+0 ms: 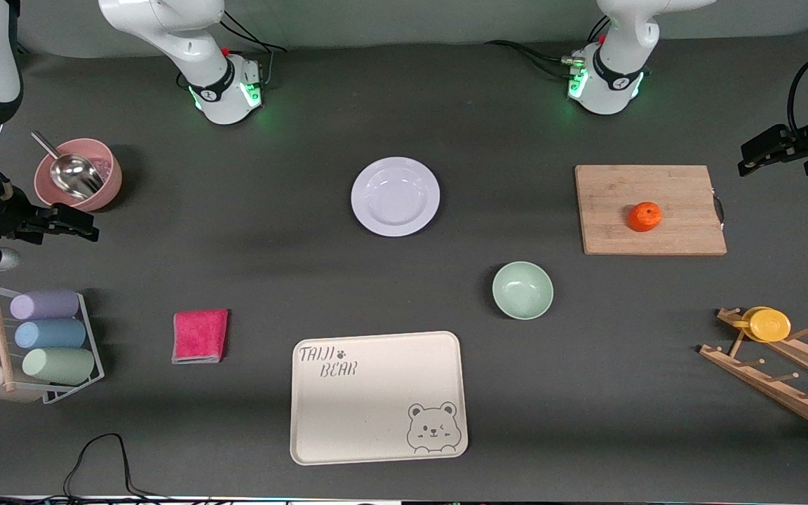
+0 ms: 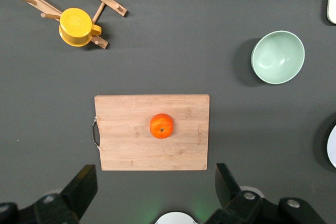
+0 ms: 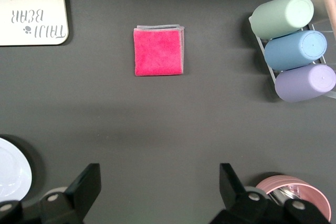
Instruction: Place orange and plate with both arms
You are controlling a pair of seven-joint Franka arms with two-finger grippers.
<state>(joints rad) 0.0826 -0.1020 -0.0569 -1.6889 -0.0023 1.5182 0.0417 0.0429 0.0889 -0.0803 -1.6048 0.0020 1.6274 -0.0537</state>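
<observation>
The orange (image 1: pixel 644 216) sits on a wooden cutting board (image 1: pixel 684 189) toward the left arm's end of the table. It also shows in the left wrist view (image 2: pixel 161 126). The pale lavender plate (image 1: pixel 395 196) lies empty on the table's middle, and its edge shows in the right wrist view (image 3: pixel 13 169). My left gripper (image 1: pixel 751 158) is open and empty, high over bare table beside the board (image 2: pixel 155 182). My right gripper (image 1: pixel 88 228) is open and empty, high over bare table beside the pink bowl (image 3: pixel 158 179).
A mint-green bowl (image 1: pixel 522 290) and a cream bear-print tray (image 1: pixel 378 396) lie nearer the camera than the plate. A pink cloth (image 1: pixel 200 336), a rack of cups (image 1: pixel 46 344) and a pink bowl with a scoop (image 1: pixel 78 174) are at the right arm's end. A wooden rack with a yellow cup (image 1: pixel 769 325) is at the left arm's end.
</observation>
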